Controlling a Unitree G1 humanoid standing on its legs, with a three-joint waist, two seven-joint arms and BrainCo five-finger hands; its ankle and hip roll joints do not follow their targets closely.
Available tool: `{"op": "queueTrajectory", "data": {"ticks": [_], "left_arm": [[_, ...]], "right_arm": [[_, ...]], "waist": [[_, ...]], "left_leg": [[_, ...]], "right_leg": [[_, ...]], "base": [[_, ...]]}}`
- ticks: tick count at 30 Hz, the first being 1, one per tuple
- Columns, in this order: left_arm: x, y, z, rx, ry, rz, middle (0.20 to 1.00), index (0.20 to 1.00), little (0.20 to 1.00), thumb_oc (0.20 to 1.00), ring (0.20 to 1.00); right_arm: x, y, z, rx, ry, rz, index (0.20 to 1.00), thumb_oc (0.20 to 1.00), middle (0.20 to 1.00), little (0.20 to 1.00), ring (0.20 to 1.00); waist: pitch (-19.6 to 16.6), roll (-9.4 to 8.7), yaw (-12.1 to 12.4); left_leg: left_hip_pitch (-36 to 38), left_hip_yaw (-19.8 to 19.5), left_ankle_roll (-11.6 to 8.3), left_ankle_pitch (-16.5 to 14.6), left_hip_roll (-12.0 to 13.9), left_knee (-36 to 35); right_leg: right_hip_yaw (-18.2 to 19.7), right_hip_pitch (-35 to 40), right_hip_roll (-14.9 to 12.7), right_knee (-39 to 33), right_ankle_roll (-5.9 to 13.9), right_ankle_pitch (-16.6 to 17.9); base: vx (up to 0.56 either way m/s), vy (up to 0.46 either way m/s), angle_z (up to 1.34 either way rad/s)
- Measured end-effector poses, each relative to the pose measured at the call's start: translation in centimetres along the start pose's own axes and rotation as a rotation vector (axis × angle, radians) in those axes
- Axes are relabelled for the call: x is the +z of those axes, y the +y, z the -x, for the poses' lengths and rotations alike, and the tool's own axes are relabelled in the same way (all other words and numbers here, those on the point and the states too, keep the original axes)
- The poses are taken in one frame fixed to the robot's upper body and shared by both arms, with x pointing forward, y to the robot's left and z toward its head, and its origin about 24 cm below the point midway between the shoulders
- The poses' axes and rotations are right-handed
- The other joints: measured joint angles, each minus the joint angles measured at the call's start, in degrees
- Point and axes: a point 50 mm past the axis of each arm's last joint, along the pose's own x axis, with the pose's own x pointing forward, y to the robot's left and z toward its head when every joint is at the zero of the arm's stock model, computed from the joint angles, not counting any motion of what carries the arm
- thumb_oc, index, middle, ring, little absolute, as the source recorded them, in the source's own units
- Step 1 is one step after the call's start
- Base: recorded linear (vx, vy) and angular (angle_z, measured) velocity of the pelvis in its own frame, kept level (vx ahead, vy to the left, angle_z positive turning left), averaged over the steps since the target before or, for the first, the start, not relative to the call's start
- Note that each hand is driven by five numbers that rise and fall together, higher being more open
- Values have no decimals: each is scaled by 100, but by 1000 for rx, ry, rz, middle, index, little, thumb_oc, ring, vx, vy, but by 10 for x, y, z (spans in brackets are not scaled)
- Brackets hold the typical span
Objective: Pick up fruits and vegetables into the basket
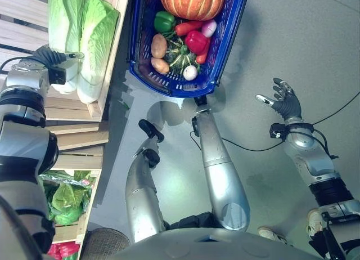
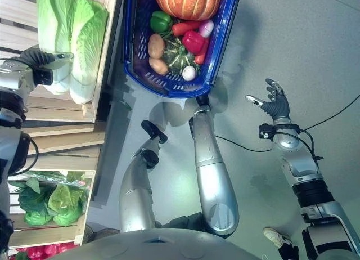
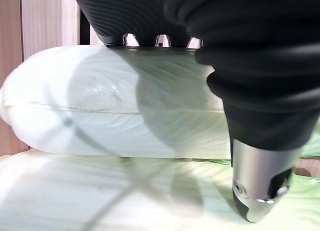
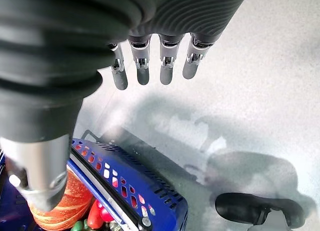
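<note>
On the wooden shelf (image 1: 107, 74): left hand (image 1: 52, 58) against the napa cabbage (image 1: 97, 43), grip cannot be told | right hand (image 1: 286, 102) open, empty, well right of basket (image 1: 228, 32)

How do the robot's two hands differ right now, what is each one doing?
The left hand is at the wooden shelf, on a napa cabbage, its fingers hidden against the leaves; the right hand hangs in free air over the grey floor beside the blue basket, touching nothing, fingers straight and spread. Both wear dark ribbed covers.
</note>
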Motion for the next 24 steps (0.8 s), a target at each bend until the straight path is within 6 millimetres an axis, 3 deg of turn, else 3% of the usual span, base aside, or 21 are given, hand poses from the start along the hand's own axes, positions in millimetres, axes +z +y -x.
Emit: {"op": "queueTrajectory", "data": {"ticks": [1,2,3,10,14,19,24], "left_arm": [[-1,0,0,-3,1,6,608,608,608,608,608],[-1,-1,0,-9,-2,14,241,241,241,241,241],[-3,-1,0,-13,-5,32,200,200,200,200,200],[-28,-6,-1,-28,-28,187,200,200,200,200,200],[-39,-21,-1,-69,-71,248,200,200,200,200,200],[-49,-37,2,-56,-154,336,200,200,200,200,200],[-59,-74,12,-123,-257,398,200,200,200,200,200]], "right_arm": [[1,0,0,2,-3,-2,1000,1000,1000,1000,1000],[2,1,0,5,-9,-5,1000,1000,1000,1000,1000],[4,2,1,9,-16,-7,1000,1000,1000,1000,1000],[5,2,6,14,-30,-15,1000,1000,1000,1000,1000],[7,2,10,35,-59,-23,1000,1000,1000,1000,1000],[28,6,15,81,-185,-44,1000,1000,1000,1000,1000],[54,14,20,167,-337,-51,1000,1000,1000,1000,1000]], "waist": [[0,0,-1],[0,0,-2],[0,0,-2],[1,-1,24],[1,-2,63],[1,-2,175],[3,-4,401]], "left_leg": [[11,0,3,-6,-3,1],[24,0,8,-15,-7,6],[35,1,18,-24,-13,7],[221,-9,35,-52,-40,3],[419,-44,53,-52,-103,-13],[623,-72,69,-47,-124,-23],[1008,-92,106,41,-227,-237]], "right_leg": [[1,13,-2,-4,1,0],[0,37,-3,-14,6,-2],[0,52,-4,-19,11,-5],[-29,267,-43,-18,37,-19],[-38,466,-108,-16,77,-54],[-73,696,-147,-18,93,-64],[-122,1070,-247,-86,132,-91]], "base": [[0,0,0],[0,0,0],[0,0,0],[0,-4,1],[4,-5,7],[-3,-6,4],[-25,-38,10]]}}
